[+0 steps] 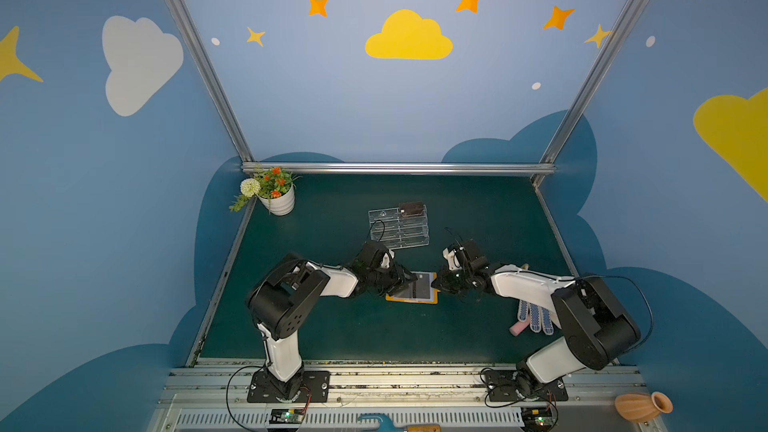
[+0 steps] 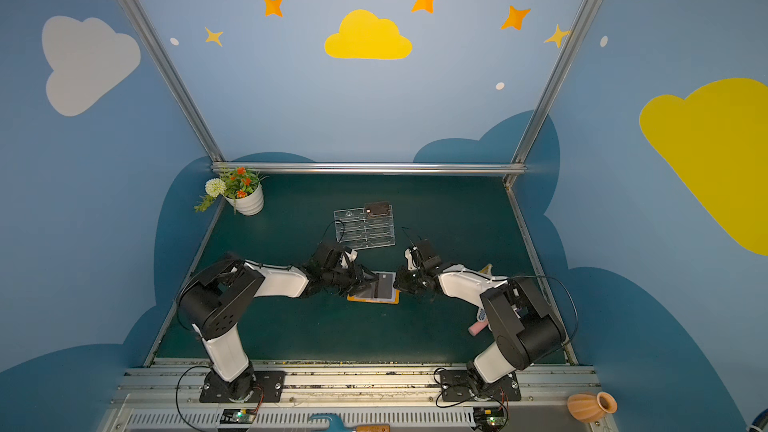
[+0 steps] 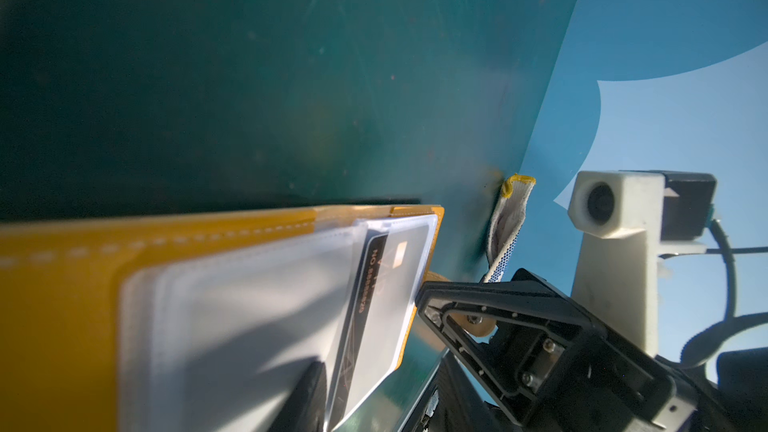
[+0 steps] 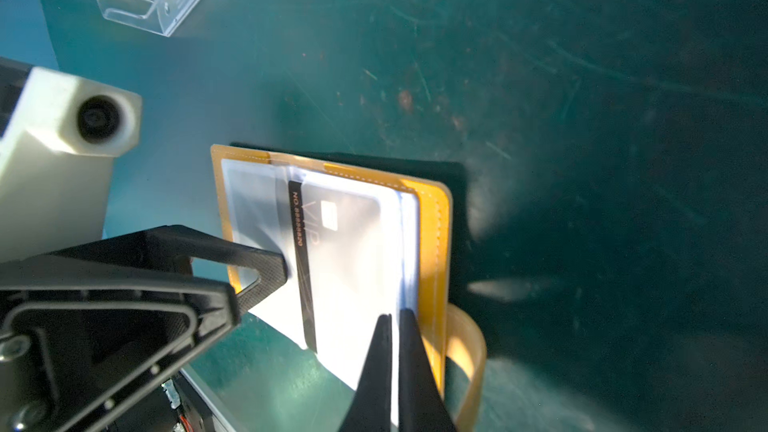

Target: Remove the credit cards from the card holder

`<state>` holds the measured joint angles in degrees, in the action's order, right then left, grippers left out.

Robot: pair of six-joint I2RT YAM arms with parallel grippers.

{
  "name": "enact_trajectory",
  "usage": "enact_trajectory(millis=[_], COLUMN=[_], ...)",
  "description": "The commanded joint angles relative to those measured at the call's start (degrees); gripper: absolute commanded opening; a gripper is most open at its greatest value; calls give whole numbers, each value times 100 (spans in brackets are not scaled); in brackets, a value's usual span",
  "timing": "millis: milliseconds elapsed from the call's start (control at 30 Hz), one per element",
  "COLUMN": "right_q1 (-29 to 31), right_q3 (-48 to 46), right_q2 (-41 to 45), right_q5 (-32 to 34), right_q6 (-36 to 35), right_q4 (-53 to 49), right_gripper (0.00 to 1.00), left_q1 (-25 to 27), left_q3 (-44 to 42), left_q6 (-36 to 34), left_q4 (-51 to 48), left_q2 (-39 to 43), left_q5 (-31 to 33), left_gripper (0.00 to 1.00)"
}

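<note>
Extraction in hand. The card holder (image 1: pixel 411 301) lies open near the acrylic stand (image 1: pixel 399 230), with a dark credit card (image 4: pixel 303 268) sleeved inside. The right gripper (image 4: pixel 395 326) is closed at the sleeve edge; the left gripper (image 1: pixel 407 282) has jaws indeterminate. Judged next: pinch the card and slide it out.

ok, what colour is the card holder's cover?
Wallet-like card holder: orange-yellow, pale stitching. Best in right wrist view.

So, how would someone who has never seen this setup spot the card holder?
On the dark green table, look just in front of the clear acrylic stand. The card holder lies open there, set apart by its orange-yellow cover and clear sleeve pages over a dark card.
</note>
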<state>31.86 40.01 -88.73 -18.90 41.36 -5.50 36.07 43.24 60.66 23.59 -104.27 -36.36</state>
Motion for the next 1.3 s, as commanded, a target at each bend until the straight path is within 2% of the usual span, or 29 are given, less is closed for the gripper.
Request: enact_trajectory(millis=[0,267,433,633,900,1000,1133,1267], right_q1=[31,283,330,315,305,304,304,304], right_q3=[-35,112,84,82,88,86,86,95], right_q2=[-64,-414,-505,-531,-567,-575,-575,-608], right_q5=[21,-18,-9,36,13,12,25,36], right_q6=[-61,11,65,18,3,3,3,12], right_q4=[-87,61,77,4,-12,-6,-18,-48], right_gripper=[0,0,0,0,0,0,0,0], left_q1=[40,82,78,84,84,93,84,57], left_q3=[-141,-158,-193,-230,-352,-376,-396,-455], left_q6=[-55,-80,-37,-2,64,77,90,94], left_q4=[-565,-535,-437,-278,-119,-70,-68,-113], left_q2=[-235,-322,-373,-309,-238,-242,-242,-178], left_q5=[287,253,262,285,338,338,383,442], left_gripper=[44,43,38,28,24,19,6,4])
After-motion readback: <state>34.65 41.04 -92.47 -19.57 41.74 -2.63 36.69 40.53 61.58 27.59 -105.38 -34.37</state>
